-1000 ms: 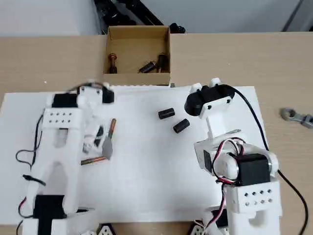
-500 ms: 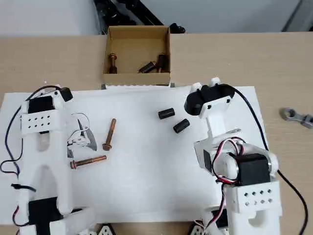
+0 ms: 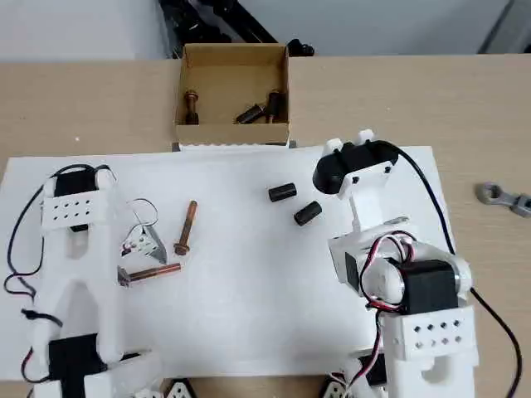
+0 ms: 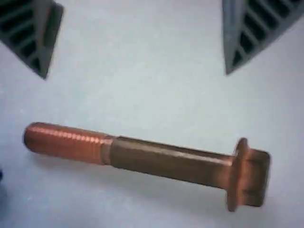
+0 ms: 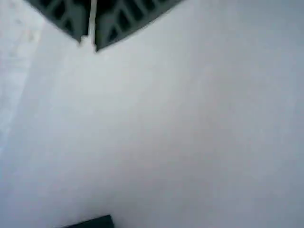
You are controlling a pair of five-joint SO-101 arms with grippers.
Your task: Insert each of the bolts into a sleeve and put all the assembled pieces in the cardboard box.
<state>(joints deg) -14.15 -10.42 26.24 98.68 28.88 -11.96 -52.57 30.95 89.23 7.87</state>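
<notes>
Hovering over a copper-coloured bolt (image 4: 156, 161) that lies flat on the white sheet (image 3: 249, 307), my left gripper (image 4: 135, 74) hangs with its jaws spread wide and empty, the bolt just short of the gap between them. I judge the step in hand to be the pick-up of this bolt; the next move calls for lowering the jaws astride the shank and closing. A second bolt (image 3: 186, 227) lies near it. A black sleeve (image 3: 282, 192) and a second sleeve (image 3: 308, 213) wait loose near my right gripper (image 5: 88, 42), whose jaws are pressed together on nothing. Beyond the sheet on the tabletop (image 3: 431, 91), the cardboard box (image 3: 235, 133) holds what look like three assembled pieces (image 3: 251, 114).
</notes>
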